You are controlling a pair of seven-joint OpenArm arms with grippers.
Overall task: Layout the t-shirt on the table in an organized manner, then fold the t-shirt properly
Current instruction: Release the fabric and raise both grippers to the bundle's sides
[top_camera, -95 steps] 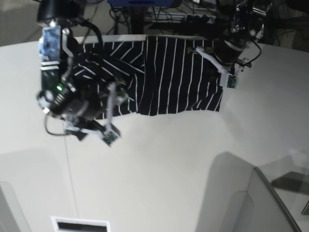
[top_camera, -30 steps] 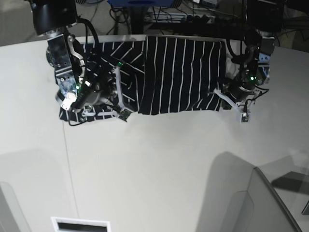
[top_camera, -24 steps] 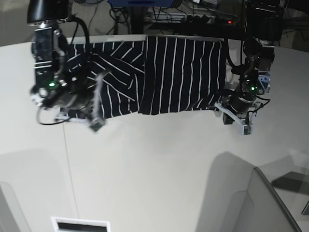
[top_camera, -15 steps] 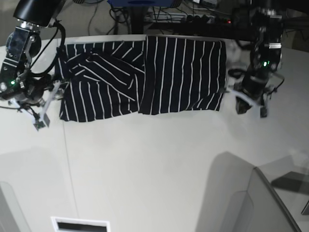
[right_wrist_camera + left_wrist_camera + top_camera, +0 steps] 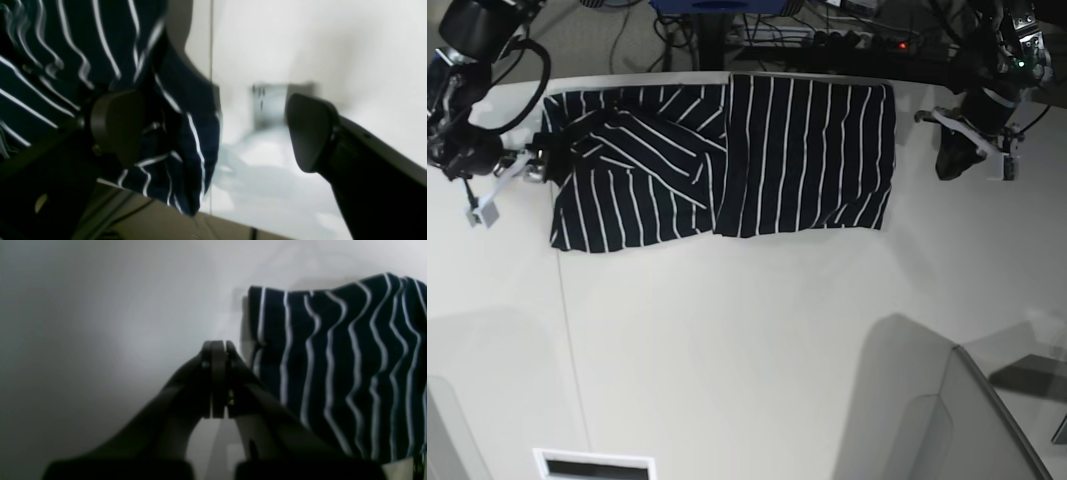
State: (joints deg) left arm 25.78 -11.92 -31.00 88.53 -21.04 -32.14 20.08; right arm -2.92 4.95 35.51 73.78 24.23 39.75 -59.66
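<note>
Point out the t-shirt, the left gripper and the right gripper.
t-shirt (image 5: 807, 150): base view, flat striped right half.
left gripper (image 5: 216, 380): left wrist view, where its shut fingers meet.
right gripper (image 5: 213, 130): right wrist view, gap between open fingers.

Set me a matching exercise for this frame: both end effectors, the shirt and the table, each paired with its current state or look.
Column A:
1. left end effector
2. right end effector
3. t-shirt
4. table

Column B:
a. off-white, with a thin dark seam
b. open, at the shirt's edge
c. shut, empty, beside the shirt
d. lying on the table, partly folded

Pairs: 1-c, 2-b, 3-d, 4-a
</note>
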